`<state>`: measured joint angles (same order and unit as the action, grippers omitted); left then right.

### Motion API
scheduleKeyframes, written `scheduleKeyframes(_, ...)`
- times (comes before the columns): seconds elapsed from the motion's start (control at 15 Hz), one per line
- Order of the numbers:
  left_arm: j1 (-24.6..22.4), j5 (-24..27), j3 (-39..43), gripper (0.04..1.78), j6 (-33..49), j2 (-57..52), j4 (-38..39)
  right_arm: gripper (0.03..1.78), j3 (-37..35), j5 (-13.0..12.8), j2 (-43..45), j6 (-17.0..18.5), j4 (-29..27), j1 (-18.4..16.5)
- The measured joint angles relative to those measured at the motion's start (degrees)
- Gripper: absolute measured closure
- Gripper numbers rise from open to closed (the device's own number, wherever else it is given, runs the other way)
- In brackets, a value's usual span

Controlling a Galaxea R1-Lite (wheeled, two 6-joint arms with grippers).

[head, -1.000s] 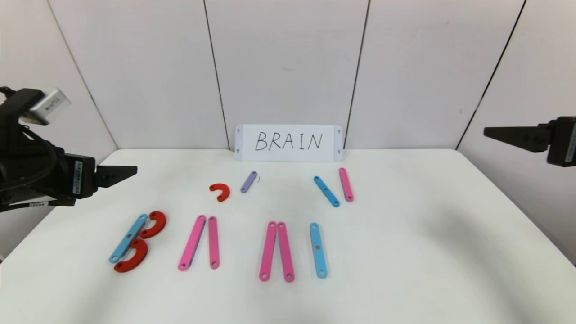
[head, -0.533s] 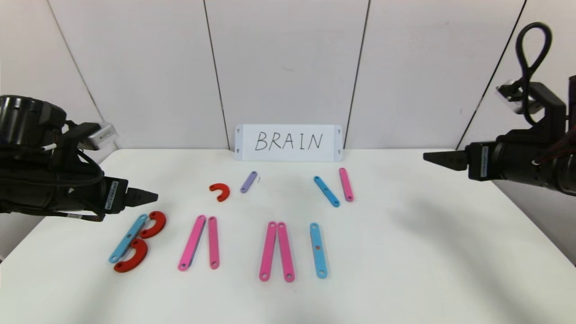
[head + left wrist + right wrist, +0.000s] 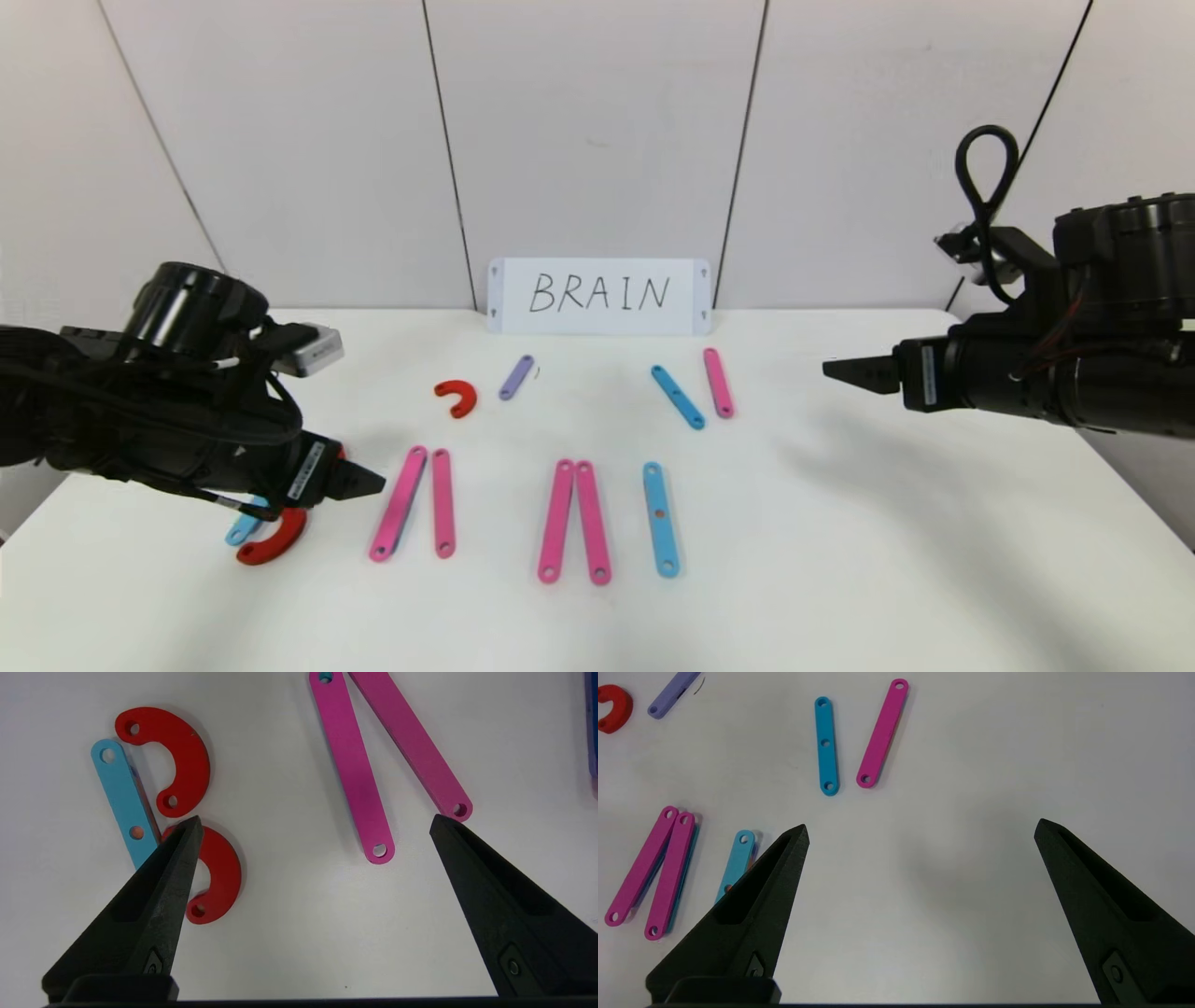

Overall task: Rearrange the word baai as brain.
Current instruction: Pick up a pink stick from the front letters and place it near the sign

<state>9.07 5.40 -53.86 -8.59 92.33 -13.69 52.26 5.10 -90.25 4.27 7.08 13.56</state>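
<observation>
Pink and blue strips of the word [image 3: 560, 518] lie along the table's [image 3: 840, 579] near edge. Left gripper [image 3: 315, 821] hangs wide apart over the red arcs [image 3: 184, 756] at the left end. Farther back, the right gripper [image 3: 920, 828], fingers apart, hovers by the right edge.

My left gripper [image 3: 373, 483] hangs low over the table's [image 3: 840, 560] near-left part, jaws spread wide, holding nothing. My right gripper [image 3: 834, 370] reaches in from the right edge, slanting down and higher above the surface, its fingers [image 3: 775, 877] also wide apart and empty.
</observation>
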Motion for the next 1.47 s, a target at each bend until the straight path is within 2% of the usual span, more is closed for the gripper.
scheduleKeyframes(0.27, 3.39, -3.47, -0.22, 0.12, 2.78, 4.47, 0.16, 0.11, -0.06, -0.04, -1.45, 0.02, 0.00, 0.16)
scheduleKeyframes(0.47, 4.16, -5.73, -0.72, 0.12, 3.94, 7.45, 1.56, 0.11, -0.06, -0.06, -1.84, 0.02, -0.01, 0.13)
scheduleKeyframes(1.2, 4.27, -6.00, -2.91, 0.12, 7.80, 13.98, 3.08, 0.11, -0.61, -0.24, -2.01, 0.00, 0.13, 0.06)
scheduleKeyframes(1.33, 4.27, -6.00, -3.11, 0.18, 7.80, 14.34, 3.11, 0.11, -0.85, -0.24, -2.00, -0.05, 0.18, 0.06)
scheduleKeyframes(1.47, 4.27, -6.00, -3.22, 0.33, 7.83, 14.59, 3.13, 0.11, -0.91, -0.24, -1.90, -0.06, 0.16, 0.05)
